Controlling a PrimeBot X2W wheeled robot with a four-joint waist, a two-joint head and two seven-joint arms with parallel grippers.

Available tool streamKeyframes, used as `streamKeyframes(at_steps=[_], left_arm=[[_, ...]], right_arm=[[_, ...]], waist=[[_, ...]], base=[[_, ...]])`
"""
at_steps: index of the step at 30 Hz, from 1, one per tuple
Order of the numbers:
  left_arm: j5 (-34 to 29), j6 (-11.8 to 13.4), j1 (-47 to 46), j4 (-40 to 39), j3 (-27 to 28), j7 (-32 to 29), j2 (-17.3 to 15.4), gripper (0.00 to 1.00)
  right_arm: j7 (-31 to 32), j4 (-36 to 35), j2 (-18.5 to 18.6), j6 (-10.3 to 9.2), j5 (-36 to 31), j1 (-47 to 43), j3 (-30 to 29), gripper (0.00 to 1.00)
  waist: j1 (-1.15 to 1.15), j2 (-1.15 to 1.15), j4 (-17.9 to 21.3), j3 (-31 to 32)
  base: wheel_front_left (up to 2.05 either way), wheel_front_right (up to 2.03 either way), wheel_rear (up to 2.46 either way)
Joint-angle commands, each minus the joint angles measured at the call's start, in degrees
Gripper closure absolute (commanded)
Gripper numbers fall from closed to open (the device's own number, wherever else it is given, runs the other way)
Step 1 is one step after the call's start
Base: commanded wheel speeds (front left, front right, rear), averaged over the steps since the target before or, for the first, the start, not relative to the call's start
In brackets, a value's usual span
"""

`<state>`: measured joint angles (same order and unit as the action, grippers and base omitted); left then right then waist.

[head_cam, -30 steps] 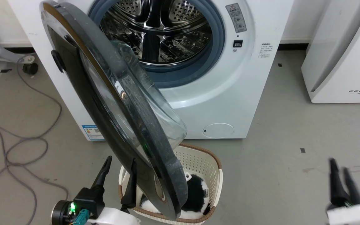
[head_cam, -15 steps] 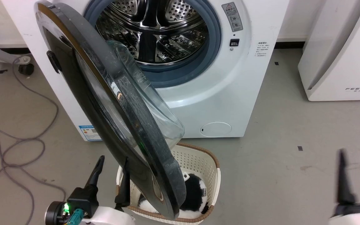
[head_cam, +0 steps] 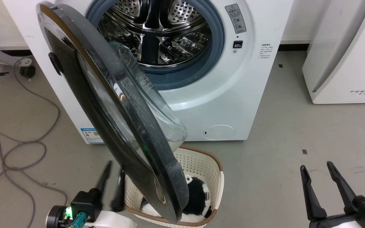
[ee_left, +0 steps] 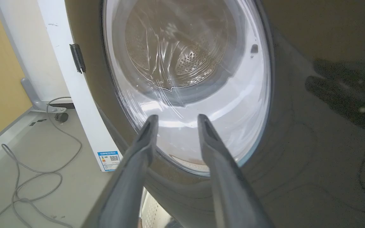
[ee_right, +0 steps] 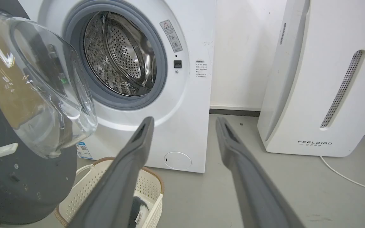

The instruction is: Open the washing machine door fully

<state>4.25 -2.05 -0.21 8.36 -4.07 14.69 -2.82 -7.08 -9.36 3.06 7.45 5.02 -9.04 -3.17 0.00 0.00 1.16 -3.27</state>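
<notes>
The left gripper (head_cam: 115,172) is hovering by the door (head_cam: 157,148), jaws slightly parted, holding nothing. The door is hanging half open off the washer (head_cam: 233,95), over a basket (head_cam: 215,177). It is looking heavy, rigid and slippery, so the rim is offering the safest purchase. The right gripper (head_cam: 316,166) is idling wide open, empty.

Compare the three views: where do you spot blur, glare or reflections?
Head view: the left gripper looks smeared, the right gripper crisp; highlights glint on the perforated steel drum. Left wrist view: streaky glare crosses the clear window of the large round glossy black washing machine door, whose face mirrors dim shapes. Right wrist view: sharp, the glass tinted yellowish by reflection.
</notes>
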Motion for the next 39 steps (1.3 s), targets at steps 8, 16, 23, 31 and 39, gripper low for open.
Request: streamKeyframes(at_steps=[8,16,23,31,39], left_arm=[[0.4,-0.2,0.4,0.6,0.0,0.3,-0.1,1.00],[2.7,0.8,0.1,-0.3,1.2,0.3,-0.1,1.00],[3.5,3.3,-1.3,-9.2,3.0,0.3,-0.2,1.00],[3.3,5.1,-3.0,-25.1,3.6,0.1,-0.4,1.00],[4.2,2.0,-6.5,-39.9,-3.8,0.2,-0.3,1.00]], right_arm=[[0.0,0.9,-0.2,0.03,0.2,-0.6,0.3,0.00],[-0.2,1.4,-0.2,0.03,-0.2,-0.5,0.4,0.00],[-0.2,1.4,-0.2,0.03,-0.4,-0.7,0.0,0.00],[0.1,1.1,-0.2,0.03,-0.3,-0.7,-0.1,0.00],[0.3,1.2,-0.2,0.03,-1.0,-0.3,-0.4,0.00]], waist=[[0.00,0.00,0.4,0.2],[0.00,0.00,0.3,0.6],[0.00,0.00,-0.3,0.7],[0.00,0.00,-0.8,0.7],[0.00,0.00,-1.0,0.5]], base=[[0.00,0.00,0.00],[0.00,0.00,0.00],[0.00,0.00,0.00],[0.00,0.00,0.00],[0.00,0.00,0.00]])
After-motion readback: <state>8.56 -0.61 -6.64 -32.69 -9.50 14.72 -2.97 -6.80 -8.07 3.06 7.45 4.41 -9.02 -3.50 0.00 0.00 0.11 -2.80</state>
